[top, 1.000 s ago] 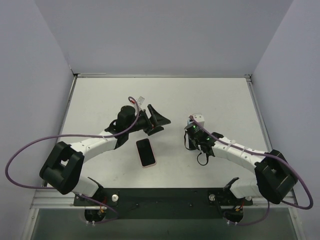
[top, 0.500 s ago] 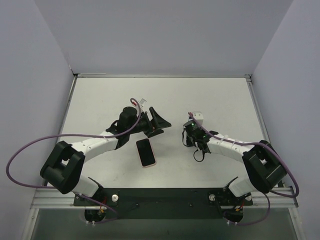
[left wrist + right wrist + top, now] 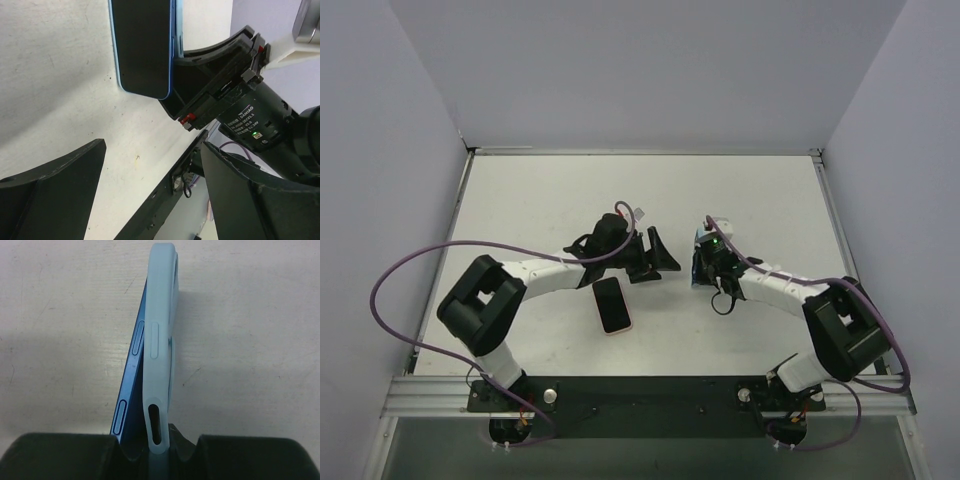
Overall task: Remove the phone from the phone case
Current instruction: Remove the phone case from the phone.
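Your right gripper has its fingers closed tight on one end of the phone case and holds it up on its edge. The case is pale blue and the phone inside it is a darker blue. The phone is partly out. There is a gap between phone and case at the end by the fingers, and they touch at the other end. That end is hidden by the black pads, so the fingers may be pinching the phone as well as the case.

Your left gripper is wide open and holds nothing. It sits just to the left of the phone, with a small space between them. In the left wrist view the phone's dark screen faces the two spread fingers.

All of this is near the middle of the white table. A second phone with a pinkish rim lies flat there, screen up, just on the near side of your left gripper
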